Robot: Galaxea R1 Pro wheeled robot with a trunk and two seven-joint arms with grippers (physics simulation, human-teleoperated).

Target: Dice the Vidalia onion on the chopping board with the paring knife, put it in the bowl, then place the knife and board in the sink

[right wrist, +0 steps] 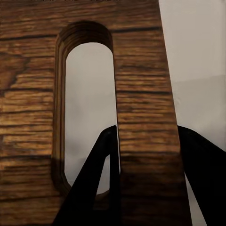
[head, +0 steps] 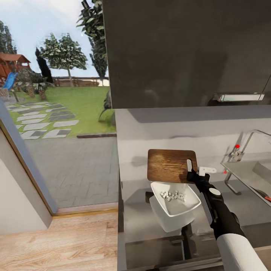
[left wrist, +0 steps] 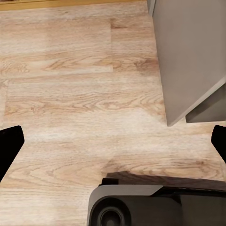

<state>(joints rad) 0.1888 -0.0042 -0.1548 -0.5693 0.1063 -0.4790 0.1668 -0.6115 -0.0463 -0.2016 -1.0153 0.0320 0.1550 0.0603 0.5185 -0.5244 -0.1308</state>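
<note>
Gripping the chopping board (head: 171, 165) at its handle end: the right gripper (head: 194, 176) straddles the strip of wood between the oblong slot and the board's right edge. In the right wrist view one dark finger (right wrist: 94, 183) rises through the slot and the other sits outside the edge, with the strip between them; the fingers are narrow on the board (right wrist: 141, 94), and contact looks made, though I cannot confirm firm pressure.

Location: board is held up above the countertop (head: 150, 128), by the bowl (head: 175, 198). The bowl holds small pale diced pieces of onion (head: 173, 195), so dicing and transfer look done. The sink (head: 250, 175) is to the right, with a red-knobbed tap at its far corner. A reddish tip at the sink's near right edge may be the paring knife; too small to tell.

Left gripper (left wrist: 113, 143): dark fingertips at opposite sides of its wrist view, spread wide, empty, over wooden floor.

Step in hand, as judged: carry board to sink. Advice: keep the near edge clear of the bowl rim, keep the board level since the grip is at one end and the far mass will lever it, then swing right below the tap spout.

Materials: board dark brown, strong grain, rounded corners, smooth-cut slot. Bowl white, square, thin-rimmed, glossy. Countertop smooth grey, faintly reflective. Basin grey steel.
</note>
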